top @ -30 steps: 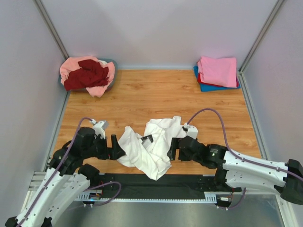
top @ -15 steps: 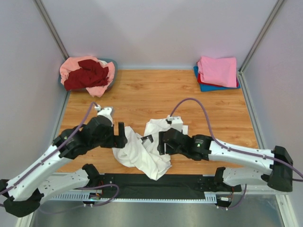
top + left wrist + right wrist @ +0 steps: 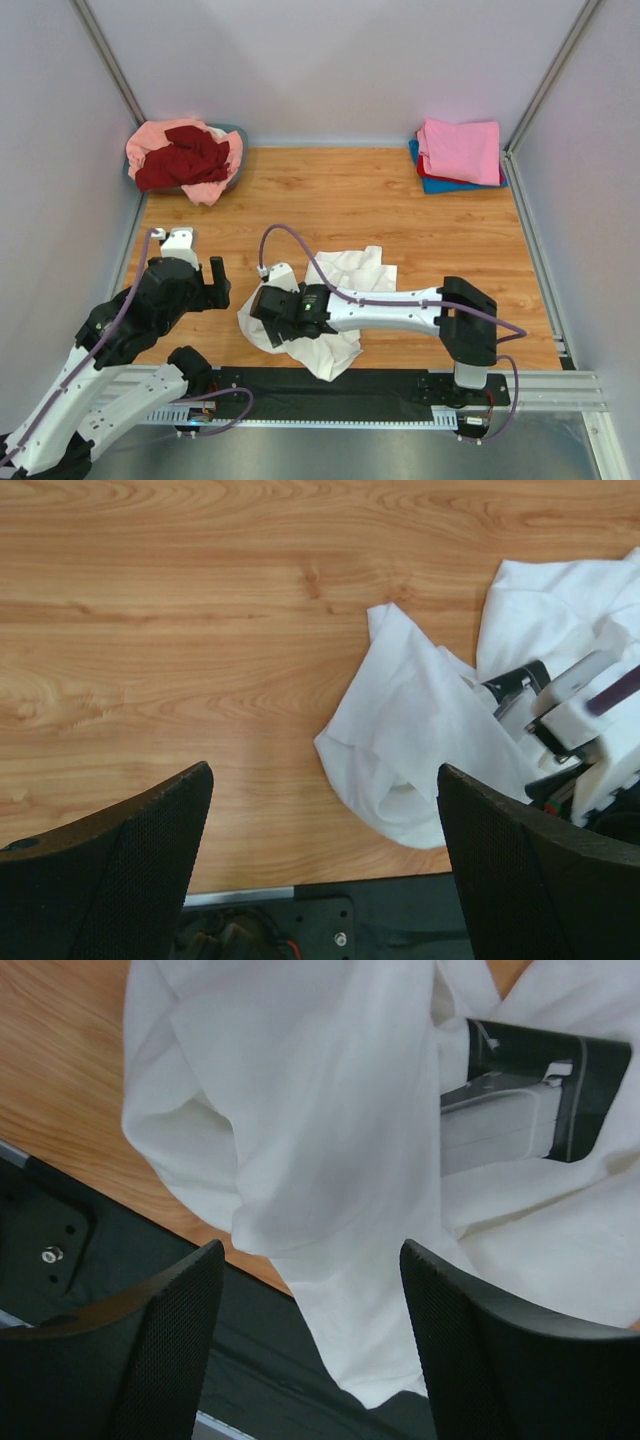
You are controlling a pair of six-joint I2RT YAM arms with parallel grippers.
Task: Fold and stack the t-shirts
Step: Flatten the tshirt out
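I am hovering my right gripper [image 3: 310, 1260], fingers spread and empty, over the crumpled off-white t-shirt [image 3: 362, 272] at the table's [image 3: 330, 190] near edge; my left gripper [image 3: 203, 272] is hanging open beside it. I am judging this the flattening step, and pinching a hem comes next

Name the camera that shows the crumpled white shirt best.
Top external: the whole white shirt shows, though the right arm crosses it. Left wrist catches only part of it; right wrist sees only close-up folds.
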